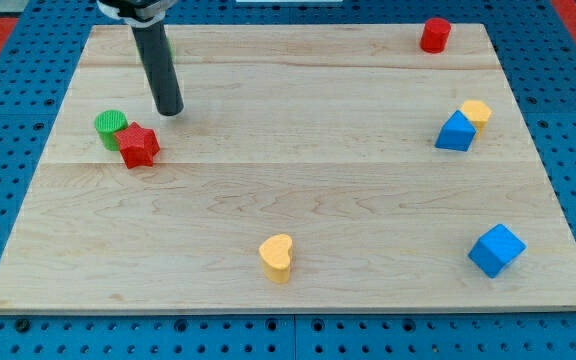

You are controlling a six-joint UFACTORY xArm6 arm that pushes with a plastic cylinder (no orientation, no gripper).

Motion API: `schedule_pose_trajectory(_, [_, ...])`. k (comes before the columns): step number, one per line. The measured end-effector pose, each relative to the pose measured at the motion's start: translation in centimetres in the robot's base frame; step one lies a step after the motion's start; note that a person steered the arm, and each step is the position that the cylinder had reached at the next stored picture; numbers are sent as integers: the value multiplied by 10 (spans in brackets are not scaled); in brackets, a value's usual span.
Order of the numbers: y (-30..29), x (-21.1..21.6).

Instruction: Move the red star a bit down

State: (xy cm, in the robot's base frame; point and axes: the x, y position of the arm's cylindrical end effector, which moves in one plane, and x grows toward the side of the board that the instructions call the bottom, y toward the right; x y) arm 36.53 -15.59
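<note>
The red star (139, 146) lies at the view's left on the wooden board (298, 190). It touches a green round block (110, 127) on its upper left. My tip (170, 110) stands on the board just above and to the right of the red star, a short gap away. A bit of something green shows behind the rod near the board's top edge.
A red cylinder (434, 35) stands at the top right. A blue block (455, 132) touches a yellow block (476, 112) at the right. A blue cube (496, 250) sits at the bottom right. A yellow heart (277, 258) lies at the bottom middle.
</note>
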Motion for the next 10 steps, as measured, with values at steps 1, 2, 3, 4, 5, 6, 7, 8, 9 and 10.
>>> schedule_pose_trajectory(1, [-22,28])
schedule_pose_trajectory(2, [-37,50])
schedule_pose_trajectory(3, [-55,72])
schedule_pose_trajectory(4, [-63,98])
schedule_pose_trajectory(5, [-63,103])
schedule_pose_trajectory(6, [-63,103])
schedule_pose_trajectory(7, [-53,100])
schedule_pose_trajectory(8, [-47,95])
schedule_pose_trajectory(9, [-40,95])
schedule_pose_trajectory(10, [-40,106])
